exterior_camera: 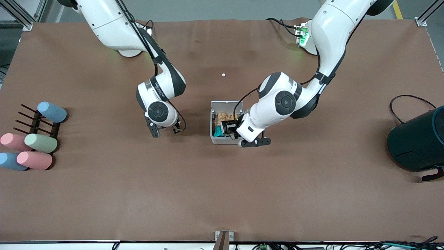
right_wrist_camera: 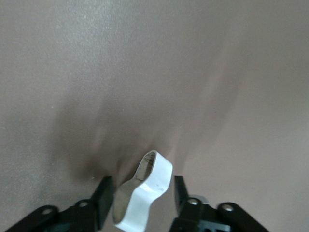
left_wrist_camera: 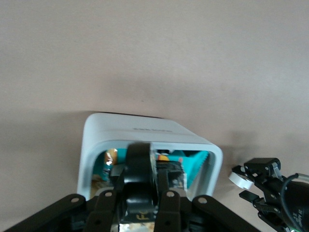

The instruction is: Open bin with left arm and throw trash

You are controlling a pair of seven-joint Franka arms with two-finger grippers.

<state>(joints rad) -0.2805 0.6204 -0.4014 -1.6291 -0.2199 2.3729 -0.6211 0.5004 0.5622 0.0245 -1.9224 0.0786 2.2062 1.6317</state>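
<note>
Left end effector pinches a black wrapper over the open bin. Right end effector is closing around a white strip on the bench. Releasing off-centre could drop the wrapper onto the rim.

You are working in a robotics lab, not a home or shop. The bench is a wide slab under plain brown covering, with aluminium frame posts at its corners and loose cables along its camera-side edge. Two white industrial arms are bolted along the edge of the bench farthest from the camera, one base lit green. On the bench toward the right arm's end sits a black rack with pastel test cylinders.
</note>
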